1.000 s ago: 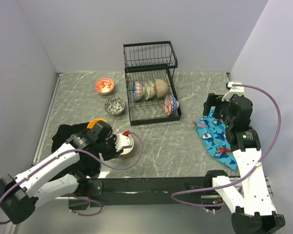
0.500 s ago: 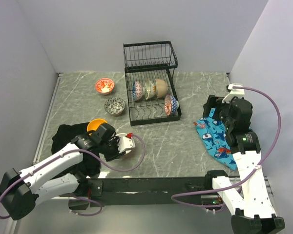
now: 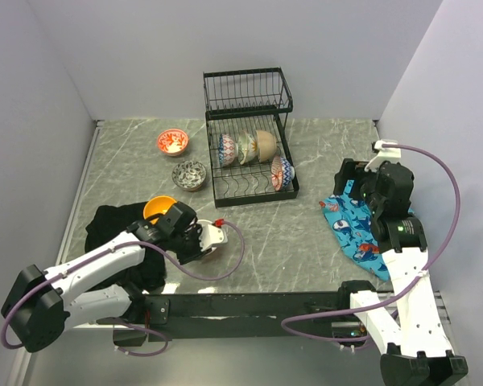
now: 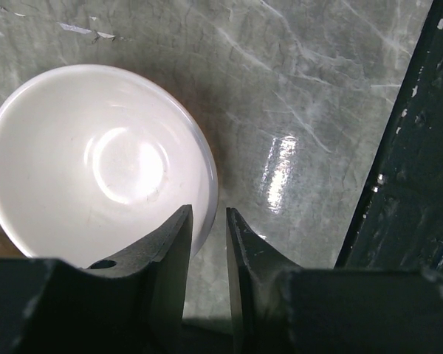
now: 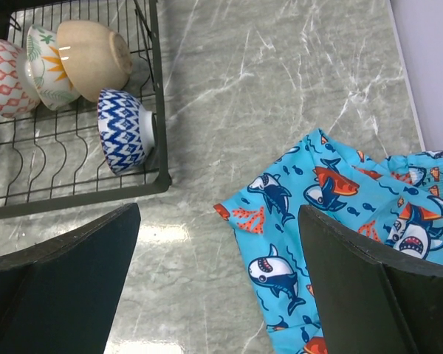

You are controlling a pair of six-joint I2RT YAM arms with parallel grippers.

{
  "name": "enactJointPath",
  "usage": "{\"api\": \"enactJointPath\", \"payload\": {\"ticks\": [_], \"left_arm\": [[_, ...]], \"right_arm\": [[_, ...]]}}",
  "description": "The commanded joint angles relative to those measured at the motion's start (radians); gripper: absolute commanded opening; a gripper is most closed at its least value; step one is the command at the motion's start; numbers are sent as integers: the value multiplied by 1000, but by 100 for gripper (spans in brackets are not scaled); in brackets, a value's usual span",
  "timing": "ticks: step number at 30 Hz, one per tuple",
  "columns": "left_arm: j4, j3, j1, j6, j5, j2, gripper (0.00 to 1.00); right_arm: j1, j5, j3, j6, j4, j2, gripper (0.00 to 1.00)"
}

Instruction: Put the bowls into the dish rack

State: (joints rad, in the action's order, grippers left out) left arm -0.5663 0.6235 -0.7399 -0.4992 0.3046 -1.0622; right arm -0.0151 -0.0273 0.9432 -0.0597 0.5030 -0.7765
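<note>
A white bowl (image 3: 212, 236) sits on the table near the front left. My left gripper (image 3: 200, 240) is closing on its rim; in the left wrist view (image 4: 209, 215) one finger is inside the white bowl (image 4: 96, 162) and one outside. An orange bowl (image 3: 158, 207) lies just behind the left arm. A red bowl (image 3: 173, 141) and a dark patterned bowl (image 3: 190, 174) stand left of the black dish rack (image 3: 248, 106). Several bowls stand on the rack's lower tray, among them a blue zigzag bowl (image 5: 122, 131) and a beige one (image 5: 96, 57). My right gripper (image 5: 220, 215) is open and empty above the table.
A blue shark-print cloth (image 3: 356, 225) lies at the right under my right gripper; it also shows in the right wrist view (image 5: 340, 199). A black cloth (image 3: 113, 229) lies under the left arm. The black front rail (image 4: 406, 169) runs close to the white bowl.
My left arm has reached a little further right, uncovering more of the orange bowl. The white bowl has barely shifted. The right arm is nearly still.
</note>
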Motion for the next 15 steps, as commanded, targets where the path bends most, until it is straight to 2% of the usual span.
{"api": "enactJointPath", "payload": {"ticks": [1, 7, 15], "left_arm": [[46, -11, -9, 4, -10, -10, 30], [68, -24, -12, 1, -5, -21, 26], [48, -16, -13, -24, 21, -19, 4]], "right_arm": [[6, -6, -3, -12, -52, 2, 95], [6, -5, -3, -12, -58, -6, 95], [9, -3, -1, -15, -58, -10, 95]]}}
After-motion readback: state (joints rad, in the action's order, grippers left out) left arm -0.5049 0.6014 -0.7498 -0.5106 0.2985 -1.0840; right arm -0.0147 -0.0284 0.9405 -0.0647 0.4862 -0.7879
